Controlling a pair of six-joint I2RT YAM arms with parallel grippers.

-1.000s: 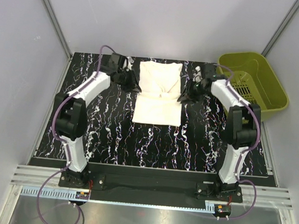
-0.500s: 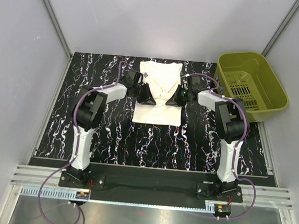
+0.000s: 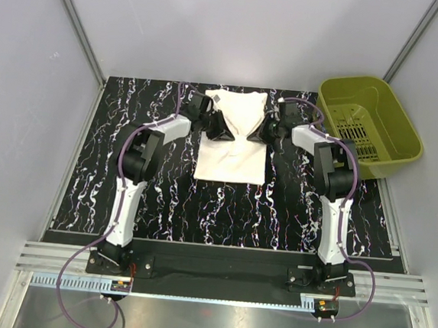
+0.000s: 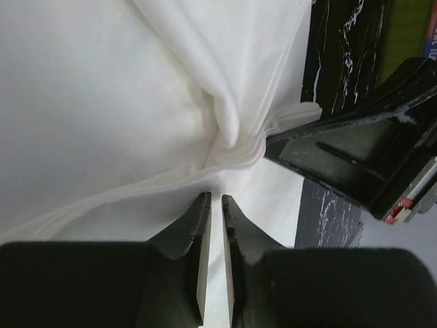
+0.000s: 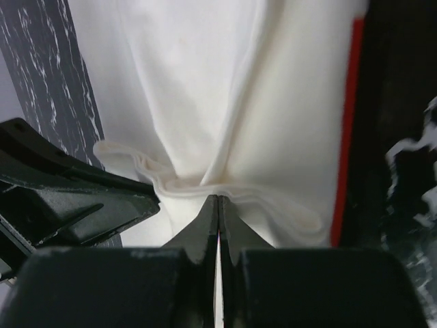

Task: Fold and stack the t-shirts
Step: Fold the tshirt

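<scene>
I am in the middle of a fold, and no stack has been started. The only shirt (image 3: 232, 154) I can see lies on the far middle of the table (image 3: 162, 197). Its near half is flat and looks like a neat rectangle, so I judge that the sides are already turned in. Its far half is rucked up, with creases running in to the spot where my two grippers meet above it.

My right gripper (image 5: 218, 203) is pressed together, with a layered edge of cloth bunched at its tips, so it is pinching the shirt. My left gripper (image 4: 212, 205) is almost pressed together, with only a thin white sliver between the fingers. I take that to be a pinch on a thin layer of the same shirt, though my left wrist view does not make this certain. The two sets of tips sit just beside each other on the same gather.

What is left, as I judge it, is to carry this gathered part over to finish the crosswise fold, let go, and smooth the result. The basket (image 3: 380, 164) at the far right shows its slotted floor and no cloth that I can make out, so I cannot tell if more shirts are waiting.
</scene>
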